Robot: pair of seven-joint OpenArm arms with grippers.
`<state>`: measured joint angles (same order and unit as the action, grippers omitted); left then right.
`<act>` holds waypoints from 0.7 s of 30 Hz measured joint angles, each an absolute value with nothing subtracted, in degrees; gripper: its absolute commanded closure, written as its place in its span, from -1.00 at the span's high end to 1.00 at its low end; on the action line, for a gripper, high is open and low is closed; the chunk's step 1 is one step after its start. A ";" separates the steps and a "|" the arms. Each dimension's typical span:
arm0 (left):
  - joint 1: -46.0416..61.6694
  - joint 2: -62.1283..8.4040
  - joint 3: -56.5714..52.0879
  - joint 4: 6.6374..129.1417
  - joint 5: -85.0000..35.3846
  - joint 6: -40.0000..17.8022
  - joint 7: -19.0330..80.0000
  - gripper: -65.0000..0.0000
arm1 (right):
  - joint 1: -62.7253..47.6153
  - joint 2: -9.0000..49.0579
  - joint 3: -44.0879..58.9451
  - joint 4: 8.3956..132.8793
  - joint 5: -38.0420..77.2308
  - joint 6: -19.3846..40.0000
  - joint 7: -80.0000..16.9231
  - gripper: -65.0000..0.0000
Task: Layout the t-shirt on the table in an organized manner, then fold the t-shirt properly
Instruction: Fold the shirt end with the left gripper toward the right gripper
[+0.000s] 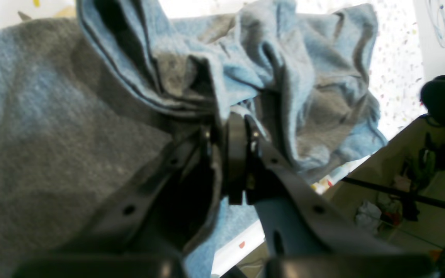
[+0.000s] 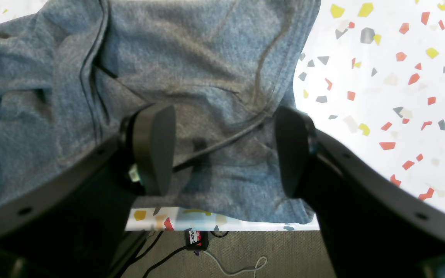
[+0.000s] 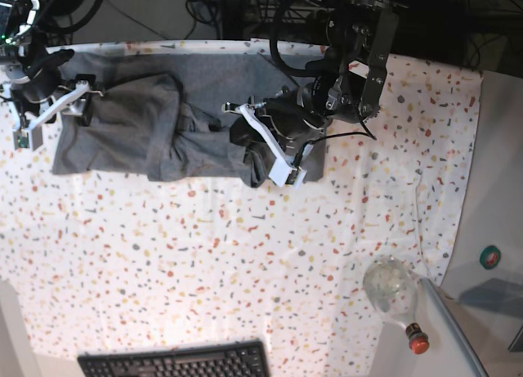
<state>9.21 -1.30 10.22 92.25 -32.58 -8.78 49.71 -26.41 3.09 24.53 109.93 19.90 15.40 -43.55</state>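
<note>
Bright, even overhead light; blown-out white table (image 2: 392, 116); sharp right wrist view, slightly soft left one

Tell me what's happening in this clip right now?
A two-armed robot is working on a heather-grey cotton t-shirt that lies bunched along the far side of the white speckled table. The left gripper is shut on a gathered fold of the shirt near its crumpled end. The right gripper hangs open over the other end, by the table edge, holding nothing. The shirt is not yet spread flat, and no folding has started.
</note>
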 measured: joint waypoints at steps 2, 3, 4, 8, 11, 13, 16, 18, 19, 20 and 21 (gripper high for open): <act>9.10 -1.32 10.22 91.37 -32.60 -8.78 49.76 -1.00 | -26.41 3.09 24.53 109.93 19.90 15.40 -43.55 0.15; 9.17 -1.32 10.22 91.33 -32.60 -8.78 49.76 -1.00 | -26.41 3.09 24.53 109.93 19.90 15.40 -43.55 0.15; 9.19 -1.32 10.22 91.33 -32.62 -8.78 49.74 -1.00 | -26.41 3.09 24.53 109.93 19.90 15.40 -43.57 0.15; 9.08 -1.32 10.22 91.33 -32.60 -8.78 49.74 -1.00 | -26.41 3.09 24.53 109.93 19.90 15.40 -43.55 0.15; 9.08 -1.32 10.22 91.33 -32.62 -8.78 49.74 -1.00 | -26.41 3.09 24.53 109.93 19.90 15.40 -43.55 0.15; 9.06 -1.50 10.96 91.33 -32.49 -8.71 49.63 -1.00 | -26.41 3.09 24.53 109.93 19.90 15.40 -43.55 0.15; 8.45 -1.76 14.41 91.31 -31.97 -8.75 50.00 -1.00 | -25.76 2.98 24.53 109.93 19.88 15.40 -43.75 0.15; 7.68 -1.72 16.19 91.31 -31.99 -8.80 49.98 -1.00 | -25.45 2.94 24.53 109.93 20.16 15.40 -43.72 0.15; 7.44 -1.52 16.38 91.31 -32.10 -8.84 49.93 -1.00 | -25.47 2.96 24.53 109.93 20.08 15.40 -43.57 0.16; 7.27 -1.54 16.47 91.33 -32.23 -8.82 49.87 -1.00 | -25.63 2.96 24.53 109.93 19.90 15.40 -43.64 0.16; 6.94 -1.85 16.75 91.33 -32.18 -8.82 49.95 -0.98 | -25.63 2.94 24.53 109.93 19.99 15.40 -43.72 0.16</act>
